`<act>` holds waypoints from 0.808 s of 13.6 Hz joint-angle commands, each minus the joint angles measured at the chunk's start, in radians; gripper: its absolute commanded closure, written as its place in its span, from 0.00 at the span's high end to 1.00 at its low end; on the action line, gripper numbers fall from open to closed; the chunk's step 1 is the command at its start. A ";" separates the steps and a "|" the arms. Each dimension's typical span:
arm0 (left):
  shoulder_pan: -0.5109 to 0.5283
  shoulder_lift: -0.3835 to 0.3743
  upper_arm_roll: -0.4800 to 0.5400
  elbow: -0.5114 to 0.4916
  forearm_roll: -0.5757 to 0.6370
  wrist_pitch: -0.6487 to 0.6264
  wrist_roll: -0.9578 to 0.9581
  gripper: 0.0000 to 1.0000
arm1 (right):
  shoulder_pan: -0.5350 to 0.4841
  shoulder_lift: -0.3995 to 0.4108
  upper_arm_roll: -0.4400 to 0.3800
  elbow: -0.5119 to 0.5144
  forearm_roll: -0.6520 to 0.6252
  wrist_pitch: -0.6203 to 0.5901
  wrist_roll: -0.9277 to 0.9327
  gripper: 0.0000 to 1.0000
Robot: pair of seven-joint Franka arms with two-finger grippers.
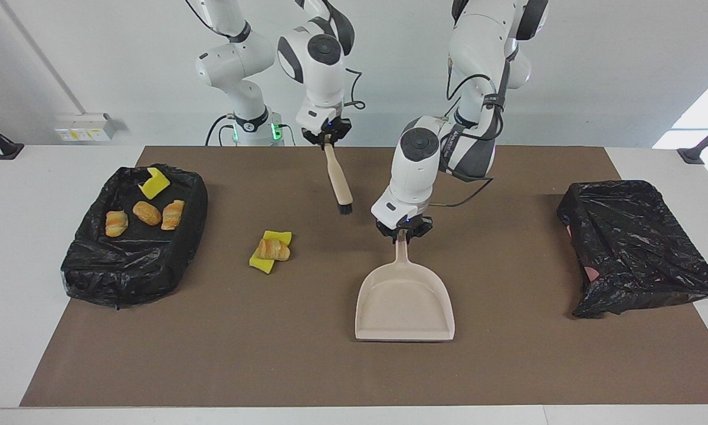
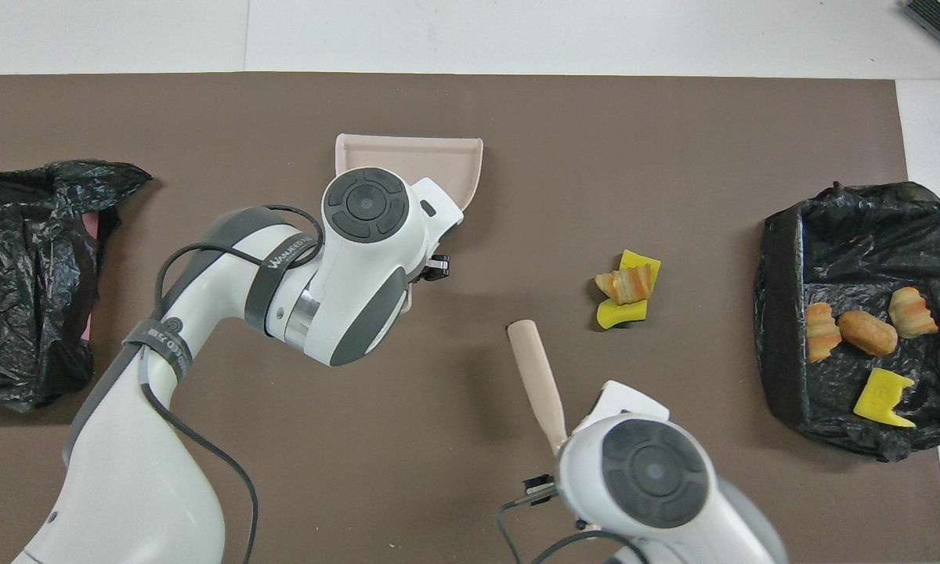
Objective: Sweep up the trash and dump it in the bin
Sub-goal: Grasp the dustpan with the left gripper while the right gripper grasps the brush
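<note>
On the counter mat between bin (image 1: 135, 236) and dustpan (image 1: 403, 301), the trash (image 1: 270, 250) lies loose, well apart from both tools. Risk: brush (image 1: 337, 180), hanging tilted from the closed right pincer (image 1: 327, 137), may scatter the pieces past the pan. Left pincer (image 1: 403, 231) is clamped on the pan's handle; a slack grip could let it swivel.

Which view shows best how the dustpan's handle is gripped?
The facing view: the dustpan handle runs up into the left end effector, shut on it. Overhead, the left arm hides the grip; only the pan's rim shows.
</note>
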State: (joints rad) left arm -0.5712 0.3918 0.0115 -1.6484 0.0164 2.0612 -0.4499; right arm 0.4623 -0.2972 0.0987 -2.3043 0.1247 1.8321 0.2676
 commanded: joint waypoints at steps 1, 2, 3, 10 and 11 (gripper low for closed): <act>0.039 -0.028 -0.001 0.051 0.023 -0.061 0.071 0.00 | -0.181 -0.062 0.009 -0.011 -0.032 -0.040 -0.144 0.00; 0.051 -0.028 -0.001 0.068 0.023 -0.079 0.109 0.00 | -0.238 -0.053 0.010 -0.007 -0.092 -0.034 -0.154 0.00; 0.069 -0.039 -0.001 0.076 0.023 -0.098 0.147 0.00 | -0.296 -0.039 0.009 -0.006 -0.144 -0.019 -0.184 0.00; 0.159 -0.146 -0.001 0.073 0.039 -0.335 0.797 0.00 | -0.488 0.159 0.010 0.020 -0.292 0.165 -0.237 0.00; 0.160 -0.151 -0.001 0.065 0.059 -0.337 0.874 0.00 | -0.479 0.155 0.010 0.010 -0.290 0.164 -0.223 0.00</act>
State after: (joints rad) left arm -0.4173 0.2578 0.0189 -1.5687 0.0347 1.7488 0.2966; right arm -0.0192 -0.1459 0.0930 -2.2993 -0.1447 1.9929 0.0010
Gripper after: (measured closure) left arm 0.687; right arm 0.740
